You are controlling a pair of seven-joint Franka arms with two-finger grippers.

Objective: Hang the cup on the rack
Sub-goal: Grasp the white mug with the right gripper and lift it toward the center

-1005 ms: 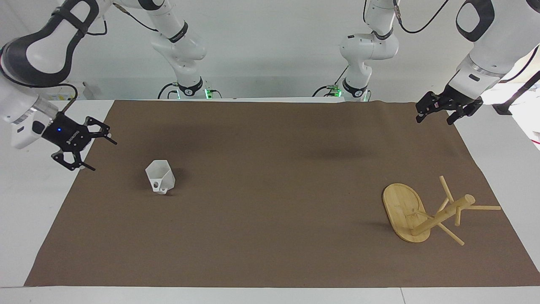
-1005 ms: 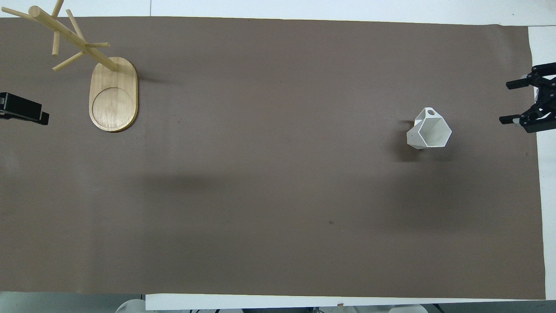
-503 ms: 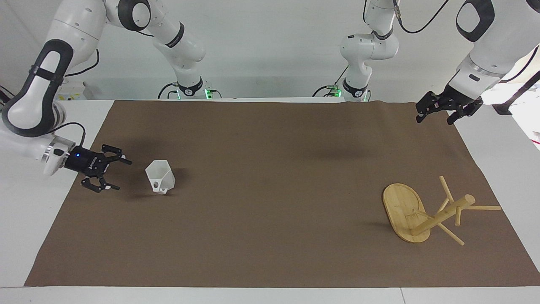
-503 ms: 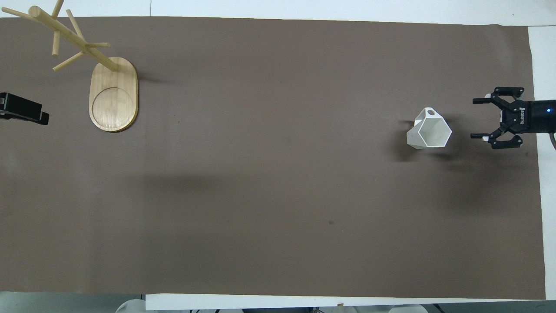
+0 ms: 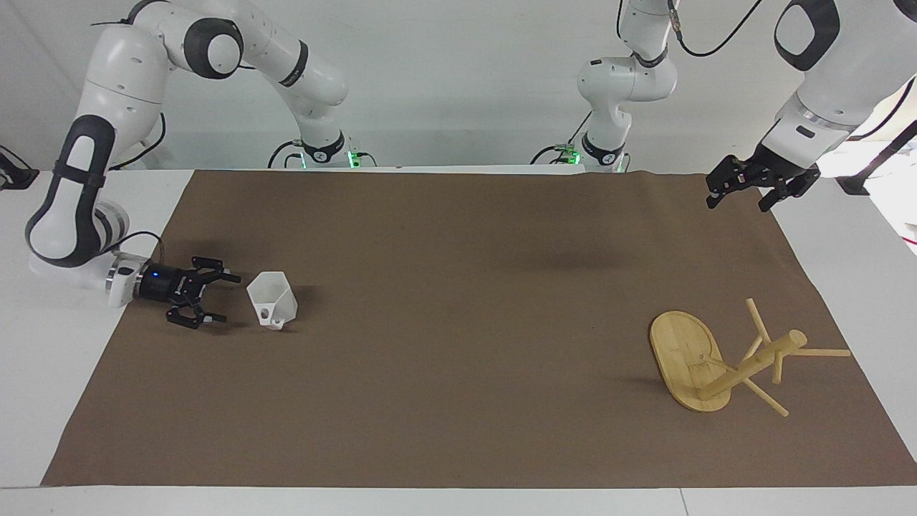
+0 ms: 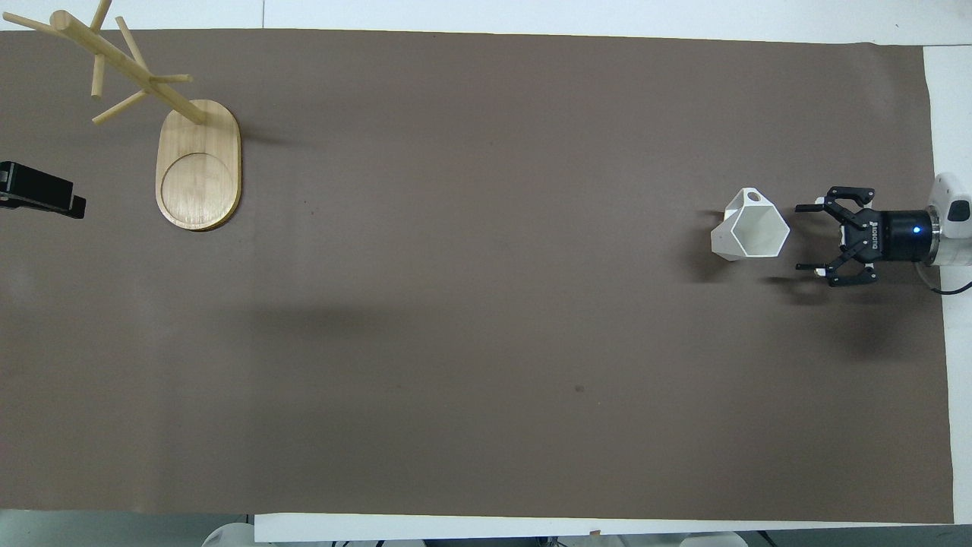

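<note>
The white faceted cup (image 5: 274, 301) (image 6: 748, 229) stands upright on the brown mat toward the right arm's end of the table. Its handle faces away from the robots. My right gripper (image 5: 229, 298) (image 6: 801, 237) is open, low over the mat and level. Its fingers point at the cup from the table's end, a small gap short of it. The bamboo rack (image 5: 688, 358) (image 6: 199, 163) stands on its oval base toward the left arm's end, pegs bare. My left gripper (image 5: 738, 201) (image 6: 45, 197) waits open in the air over the mat's edge, nearer to the robots than the rack.
The brown mat (image 5: 458, 322) (image 6: 486, 304) covers most of the white table (image 5: 43, 373). Nothing else lies on it between the cup and the rack.
My right gripper has dropped low, turned level and moved in toward the cup, still open. The cup, the rack and the left arm have not moved.
</note>
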